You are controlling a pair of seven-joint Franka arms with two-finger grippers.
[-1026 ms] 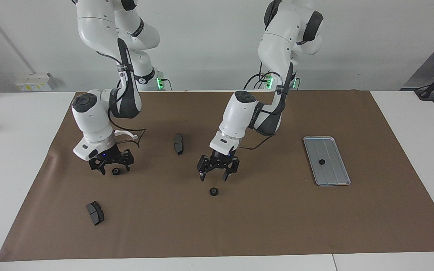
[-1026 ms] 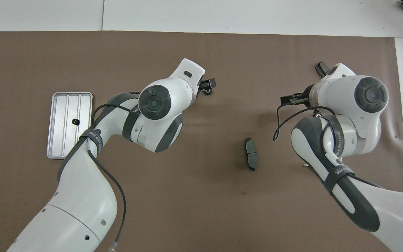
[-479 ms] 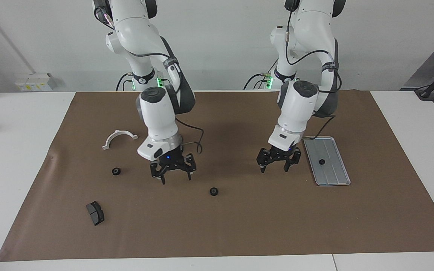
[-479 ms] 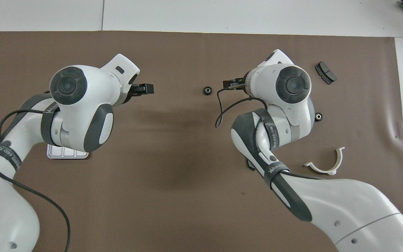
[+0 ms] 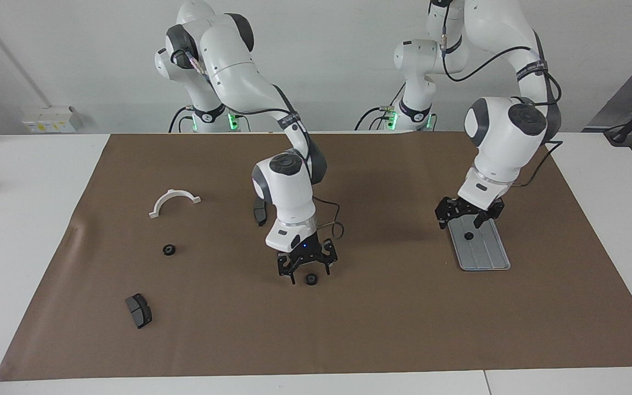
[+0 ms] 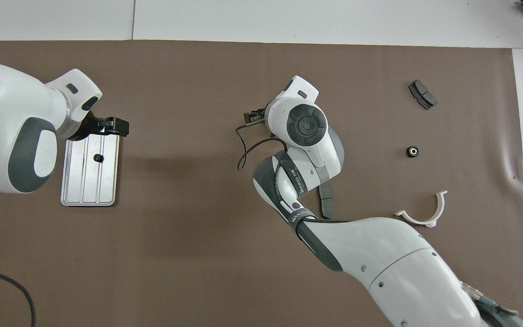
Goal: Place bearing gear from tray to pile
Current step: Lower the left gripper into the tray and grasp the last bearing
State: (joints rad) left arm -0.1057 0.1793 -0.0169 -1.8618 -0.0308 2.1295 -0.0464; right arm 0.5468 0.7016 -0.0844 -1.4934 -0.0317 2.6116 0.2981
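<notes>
While a brown mat [image 5: 382, 329] covers the white bench [image 5: 20, 219], right gripper [image 5: 306, 269] open-jawed over a gear [image 5: 310, 279], left gripper [image 5: 468, 215] open-jawed over the tray [image 5: 486, 255].

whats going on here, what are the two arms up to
Two arms are moving small black gears from the tray to a scatter of parts. The left pincer hangs open over the tray's end farther from the robots, with one gear on the tray. The right pincer is low and open around a gear on the mat at mid-table. Another gear lies near the white bracket and two brake pads.
</notes>
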